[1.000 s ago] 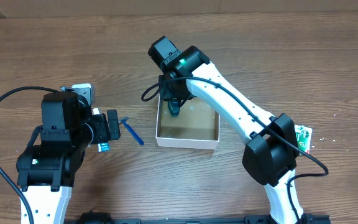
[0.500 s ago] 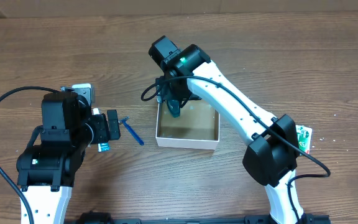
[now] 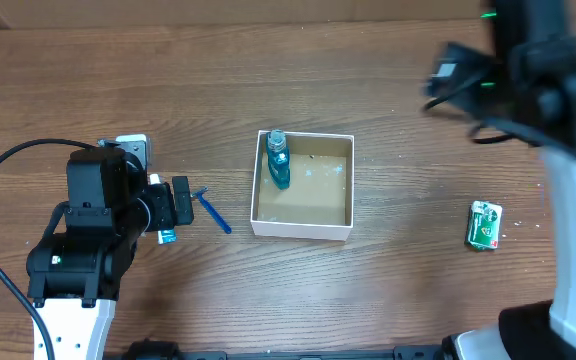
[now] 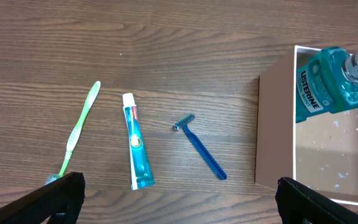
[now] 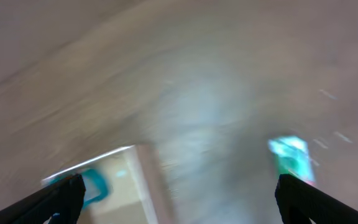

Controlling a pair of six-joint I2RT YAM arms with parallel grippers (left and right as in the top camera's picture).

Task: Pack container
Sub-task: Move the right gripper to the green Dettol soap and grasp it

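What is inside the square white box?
One blue mouthwash bottle rests in the white-walled cardboard box, against a wall. Its remaining brown floor looks bare; under the bottle is hidden.

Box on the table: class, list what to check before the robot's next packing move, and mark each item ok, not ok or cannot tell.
1. The bottle is inside the box: ok, in a corner.
2. Room is left in the box: ok, most of its floor is bare.
3. The left pincer is open and empty: ok.
4. The right pincer is open: ok, though its view is blurred.
5. The razor, toothpaste and toothbrush are packed: not ok, all lie on the table beside the box.
6. The green packet is packed: not ok, it lies apart on the table.
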